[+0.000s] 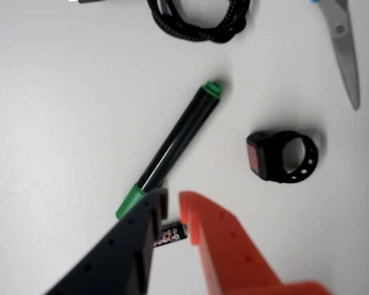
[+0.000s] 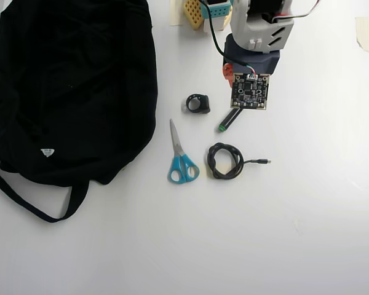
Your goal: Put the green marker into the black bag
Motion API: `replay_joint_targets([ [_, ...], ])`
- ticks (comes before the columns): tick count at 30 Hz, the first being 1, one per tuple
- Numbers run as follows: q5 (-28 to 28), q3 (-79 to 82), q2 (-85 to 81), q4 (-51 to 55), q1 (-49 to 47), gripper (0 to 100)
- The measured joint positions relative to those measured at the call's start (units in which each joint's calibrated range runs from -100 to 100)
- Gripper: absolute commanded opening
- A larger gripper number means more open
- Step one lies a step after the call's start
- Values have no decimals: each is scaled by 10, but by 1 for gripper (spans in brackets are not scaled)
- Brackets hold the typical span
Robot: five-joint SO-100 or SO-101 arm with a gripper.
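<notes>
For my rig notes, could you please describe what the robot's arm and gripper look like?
The gripper has one black finger with small round holes and one orange finger. In the overhead view the arm is white, carrying a bare black circuit board with thin wires and a black cable.

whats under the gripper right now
In the wrist view, the gripper hangs open over the green marker's cap end and a small black battery; most of the battery is hidden behind the fingers.
</notes>
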Motion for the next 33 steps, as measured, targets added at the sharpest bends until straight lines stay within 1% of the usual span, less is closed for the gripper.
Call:
replay_joint_targets([
  [28,-3,0,0,0,0,2],
  [30,-16,0,0,0,0,2],
  [33,-66,0,0,0,0,2],
])
